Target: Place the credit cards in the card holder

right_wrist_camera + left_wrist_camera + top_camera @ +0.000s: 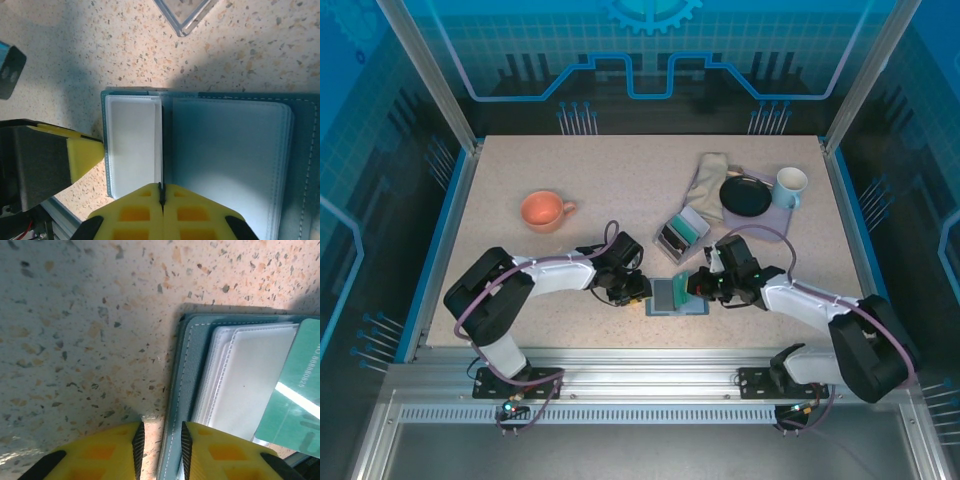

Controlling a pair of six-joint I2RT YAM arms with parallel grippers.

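The slate-blue card holder (677,297) lies open on the table between my two grippers, its clear sleeves (245,380) facing up. My right gripper (161,192) is shut on a teal-green credit card (295,395), which stands on edge over the sleeves and looks like a thin dark line (162,145) in the right wrist view. My left gripper (162,445) straddles the holder's stitched left edge (185,370) with a narrow gap, one finger over the table and one over the cover. More cards sit in a small grey tray (680,236).
Behind the holder stands the tray, its clear corner (185,15) close by. An orange cup (542,210) sits at the left. A black plate (745,195), a white mug (790,185) and a cloth (710,172) are at the back right.
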